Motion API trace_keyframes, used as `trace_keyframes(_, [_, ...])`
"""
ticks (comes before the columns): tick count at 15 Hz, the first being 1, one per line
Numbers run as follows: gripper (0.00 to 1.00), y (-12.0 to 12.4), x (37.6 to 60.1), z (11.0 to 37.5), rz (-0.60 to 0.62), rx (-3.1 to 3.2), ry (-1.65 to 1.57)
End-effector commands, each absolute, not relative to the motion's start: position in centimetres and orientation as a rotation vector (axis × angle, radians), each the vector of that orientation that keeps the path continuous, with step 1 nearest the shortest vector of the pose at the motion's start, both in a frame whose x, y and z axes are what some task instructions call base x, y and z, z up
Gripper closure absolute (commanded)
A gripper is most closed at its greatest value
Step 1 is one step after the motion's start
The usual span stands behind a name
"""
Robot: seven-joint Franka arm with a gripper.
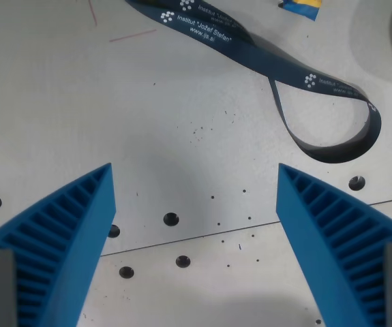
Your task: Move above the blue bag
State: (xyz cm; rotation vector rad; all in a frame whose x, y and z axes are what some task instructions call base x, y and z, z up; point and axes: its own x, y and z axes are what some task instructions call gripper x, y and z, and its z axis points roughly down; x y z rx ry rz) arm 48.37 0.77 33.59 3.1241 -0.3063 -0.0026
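My fingers (194, 178) apart, empty; something cut off at top edge, unclear if it's the bag, beside a limp strap (277, 65) upper right—probably soft, light; grab its fabric.

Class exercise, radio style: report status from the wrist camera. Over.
Gripper jaws wide open, empty. Blue bag not confirmed; blue-yellow object cut off at top edge, identity unclear. Dark blue lanyard lies on table ahead.

I read white print on the dark blue lanyard (264, 58): "Institut 'Jožef Stefan'" with "www.ijs.si" beneath it, beside a small dotted logo. The same print repeated along the strap, partly cut off or too small to read.
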Motion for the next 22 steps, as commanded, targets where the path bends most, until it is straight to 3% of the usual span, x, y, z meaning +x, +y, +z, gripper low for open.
trace_keyframes(1, [0.00,0.8,48.4,33.7,0.002,3.125,-0.307])
trace_keyframes(12, [0.00,0.2,48.7,33.0,0.022,3.114,-0.388])
trace_keyframes(22, [0.00,-2.4,50.4,29.9,0.046,3.064,-0.591])
